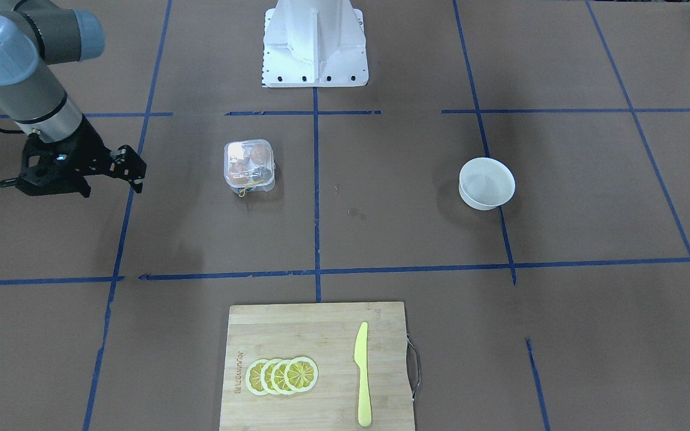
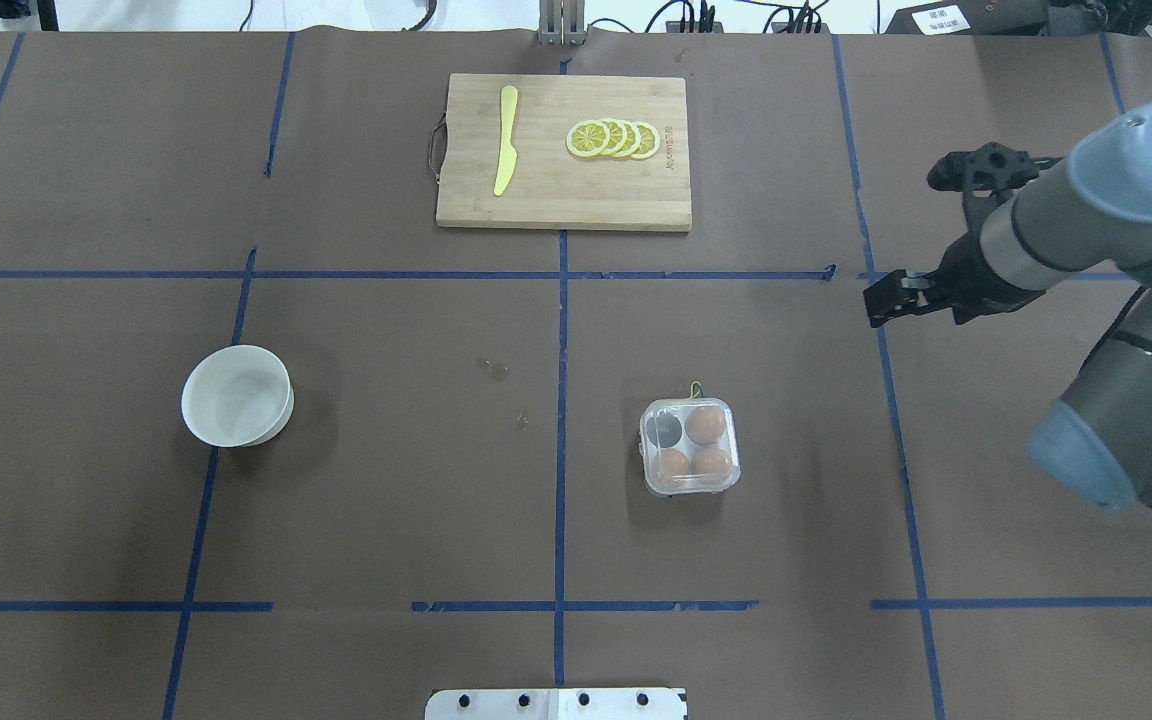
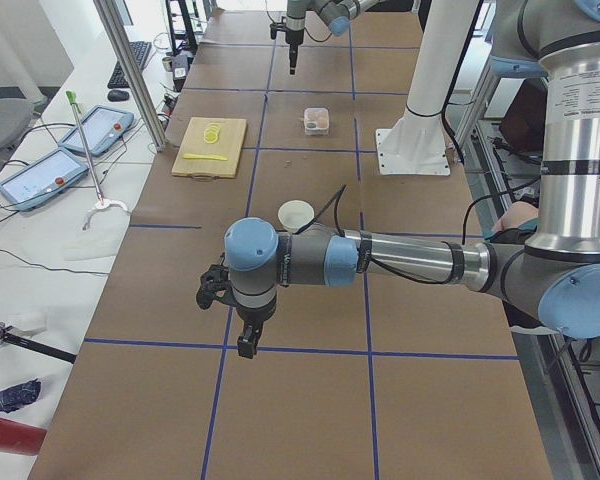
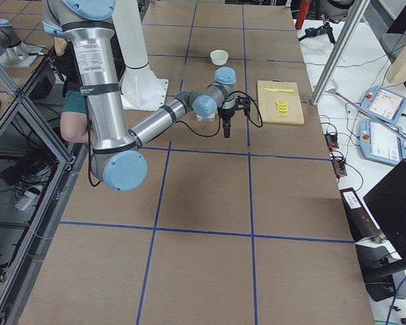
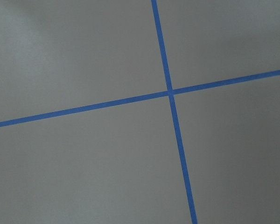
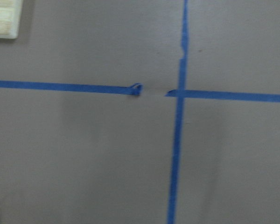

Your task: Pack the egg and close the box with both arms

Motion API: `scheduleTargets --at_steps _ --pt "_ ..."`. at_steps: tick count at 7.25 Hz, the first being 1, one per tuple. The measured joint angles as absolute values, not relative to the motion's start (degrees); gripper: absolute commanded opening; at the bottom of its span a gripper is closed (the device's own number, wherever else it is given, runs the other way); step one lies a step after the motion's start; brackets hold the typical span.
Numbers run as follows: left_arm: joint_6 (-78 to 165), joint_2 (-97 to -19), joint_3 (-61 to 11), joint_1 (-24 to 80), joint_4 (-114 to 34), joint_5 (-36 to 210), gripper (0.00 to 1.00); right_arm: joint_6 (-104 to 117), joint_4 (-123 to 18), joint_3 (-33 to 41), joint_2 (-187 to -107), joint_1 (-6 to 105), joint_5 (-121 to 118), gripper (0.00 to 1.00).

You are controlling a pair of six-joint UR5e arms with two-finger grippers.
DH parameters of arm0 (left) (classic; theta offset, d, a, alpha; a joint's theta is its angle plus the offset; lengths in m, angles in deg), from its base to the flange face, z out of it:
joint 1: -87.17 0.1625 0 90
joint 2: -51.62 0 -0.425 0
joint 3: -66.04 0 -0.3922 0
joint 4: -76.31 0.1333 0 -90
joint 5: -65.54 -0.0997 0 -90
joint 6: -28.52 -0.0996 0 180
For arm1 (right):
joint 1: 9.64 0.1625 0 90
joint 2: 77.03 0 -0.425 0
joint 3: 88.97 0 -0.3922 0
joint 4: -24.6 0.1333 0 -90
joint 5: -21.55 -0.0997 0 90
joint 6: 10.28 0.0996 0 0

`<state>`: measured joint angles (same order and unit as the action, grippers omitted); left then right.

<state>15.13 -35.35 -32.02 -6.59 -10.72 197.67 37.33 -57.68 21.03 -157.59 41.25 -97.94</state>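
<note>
- the box (image 2: 689,446) sits on the counter (image 2: 416,500), just to the robot's right of the centre tape line. that puts it in ground either arm could reach, which suits a two-arm close.
- its clear lid looks to be down already. three cells show an orange-brown egg (image 2: 705,424); the fourth reads dark and i cannot tell what is in it. a bit of yellow string pokes out at the far edge.
- the right end effector (image 2: 886,298) hangs well apart from the box, out towards the cutting board (image 2: 556,200) side. it carries nothing, and its fingers are spread wide.
- the left end effector (image 3: 242,335) shows only in the side view, low over bare counter beyond the white bowl (image 2: 231,395). its fingers are spread too.
- judging by this, packing looks done or nearly so.
- the board bears a burnt-in brand mark beside the lemon slices (image 2: 616,139), too small to read.
</note>
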Motion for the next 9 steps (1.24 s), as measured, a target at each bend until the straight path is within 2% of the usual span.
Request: scheduleTargets --at_steps 3,5,7,9 --pt "15.29 -31.96 -31.45 -6.12 -14.23 198.12 1.00 6.69 -66.51 19.32 -163.59 57.90 -102.47 1.00" --pt "15.22 -31.70 -31.76 -6.09 -14.26 198.18 1.00 -11.94 -70.02 13.55 -166.25 69.31 -104.90 1.00" --pt "15.00 -31.93 -31.71 -6.08 -14.09 198.22 1.00 -18.57 -70.12 5.77 -169.29 76.87 -106.97 1.00" --pt "14.84 -31.99 -31.02 -6.06 -14.06 198.05 1.00 -19.75 -69.99 3.38 -172.27 81.54 -107.39 1.00"
